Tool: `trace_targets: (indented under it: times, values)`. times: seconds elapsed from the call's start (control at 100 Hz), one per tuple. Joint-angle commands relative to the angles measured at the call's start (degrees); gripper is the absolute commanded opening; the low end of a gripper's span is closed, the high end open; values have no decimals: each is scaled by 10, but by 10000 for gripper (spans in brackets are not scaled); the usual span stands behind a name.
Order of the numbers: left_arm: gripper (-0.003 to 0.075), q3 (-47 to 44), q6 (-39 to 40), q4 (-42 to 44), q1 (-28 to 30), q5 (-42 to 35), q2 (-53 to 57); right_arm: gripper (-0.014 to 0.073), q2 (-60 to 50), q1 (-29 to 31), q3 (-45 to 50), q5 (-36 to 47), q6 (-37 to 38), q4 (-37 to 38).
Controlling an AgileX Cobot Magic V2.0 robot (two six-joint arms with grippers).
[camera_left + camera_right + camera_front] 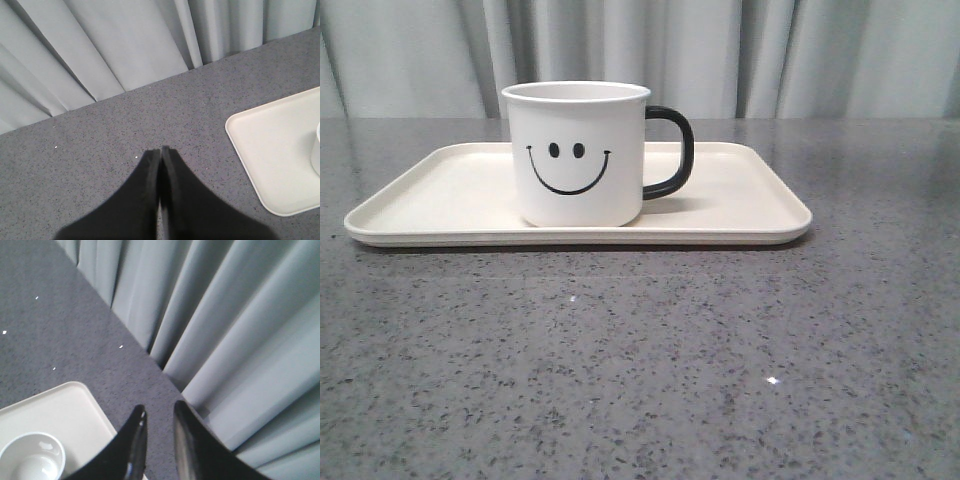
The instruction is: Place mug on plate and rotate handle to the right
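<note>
The white mug [578,152] with a black smiley face stands upright on the cream plate [740,205], about midway between the plate's left and right ends. Its black handle [672,152] points to the right in the front view. Neither gripper shows in the front view. My left gripper [161,150] is shut with nothing in it, above bare table off a corner of the plate [270,145]. My right gripper [159,412] is open and empty, high above the plate's [55,407] edge, with the mug [31,456] seen from above beside it.
The plate rests on a grey speckled table [640,360]. A pale pleated curtain [720,50] hangs along the table's far edge.
</note>
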State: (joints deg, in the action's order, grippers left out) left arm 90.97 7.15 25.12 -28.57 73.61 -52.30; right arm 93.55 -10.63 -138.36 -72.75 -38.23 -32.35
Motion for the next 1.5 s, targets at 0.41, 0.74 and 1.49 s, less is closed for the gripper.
trace_targets:
  times: [0.41,0.74,1.49]
  values:
    - [-20,10,9,8,-3,-14,0,163,-245,133,191,77,20,-61]
    - [-20,8,9,7,-3,-14,0,160,-459,133,476,209,84,94]
    - [-20,-57,9,4,-3,-31,0,-111,-680,133,744,143,252,308]
